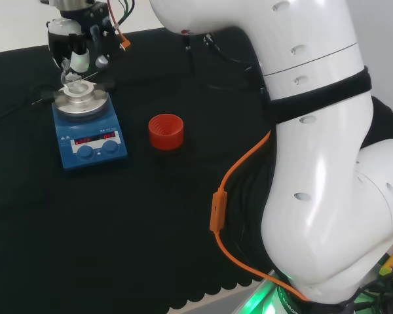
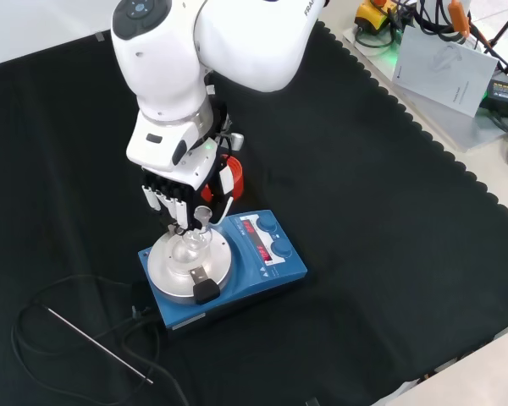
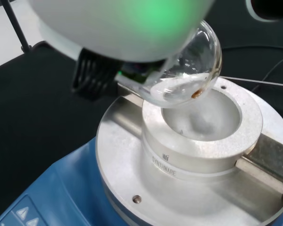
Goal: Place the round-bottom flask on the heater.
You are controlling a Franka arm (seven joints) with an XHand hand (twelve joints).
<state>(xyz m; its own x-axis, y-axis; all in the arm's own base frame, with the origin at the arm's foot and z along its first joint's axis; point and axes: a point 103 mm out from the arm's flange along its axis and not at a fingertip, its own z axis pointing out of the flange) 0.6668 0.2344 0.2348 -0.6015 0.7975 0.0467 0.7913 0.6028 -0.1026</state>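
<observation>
A clear round-bottom flask (image 3: pixel 188 66) hangs tilted, its bulb just above the bowl of the grey metal block (image 3: pixel 203 136) on the blue heater (image 2: pixel 275 258). A small brown speck lies inside the bulb. In the front view the hand (image 2: pixel 176 182) points down over the heater's round plate, with fingers curled at the neck of the flask (image 2: pixel 190 244). The head view shows the hand (image 1: pixel 75 42) at the far left, above the heater (image 1: pixel 92 140), with the flask (image 1: pixel 74 82) under it.
A red ribbed ring stand (image 1: pixel 166 131) sits on the cloth to the right of the heater in the head view. A thin metal rod with a black cable (image 2: pixel 93 342) lies near the heater's left side in the front view. Papers and devices (image 2: pixel 444 55) lie past the cloth's edge.
</observation>
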